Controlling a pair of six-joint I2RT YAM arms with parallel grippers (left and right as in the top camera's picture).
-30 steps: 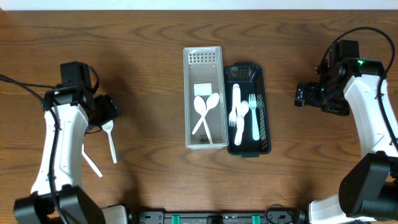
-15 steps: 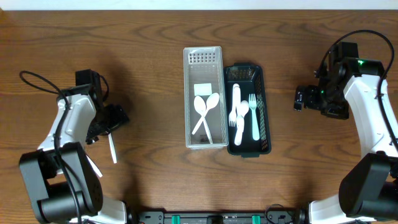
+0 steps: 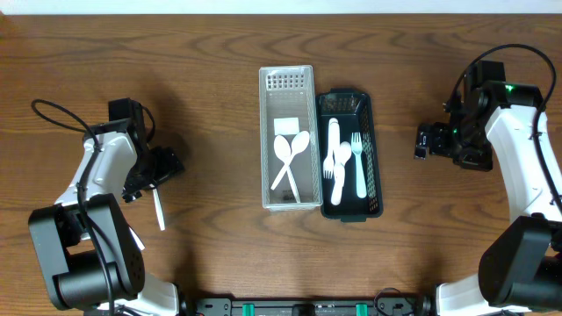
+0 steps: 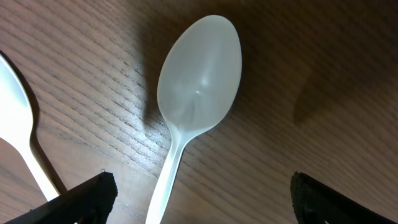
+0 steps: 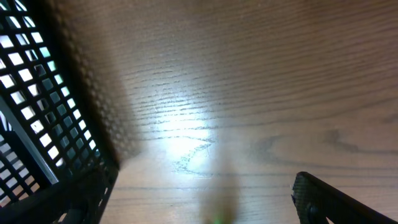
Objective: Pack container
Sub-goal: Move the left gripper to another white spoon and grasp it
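Since L arm swung over spoon | L fingers wide | R fingers wide, unmoved

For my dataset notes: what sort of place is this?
Probably a robot test bench, not a kitchen: a wooden table, a left arm and right arm with cables, plastic cutlery sorted into a white basket and a black basket.

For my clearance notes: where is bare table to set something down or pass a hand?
Bare wood: between the left gripper and the white basket; between the black basket and the right gripper; in front of both baskets. Crowded: the baskets side by side; a spoon by the left gripper.
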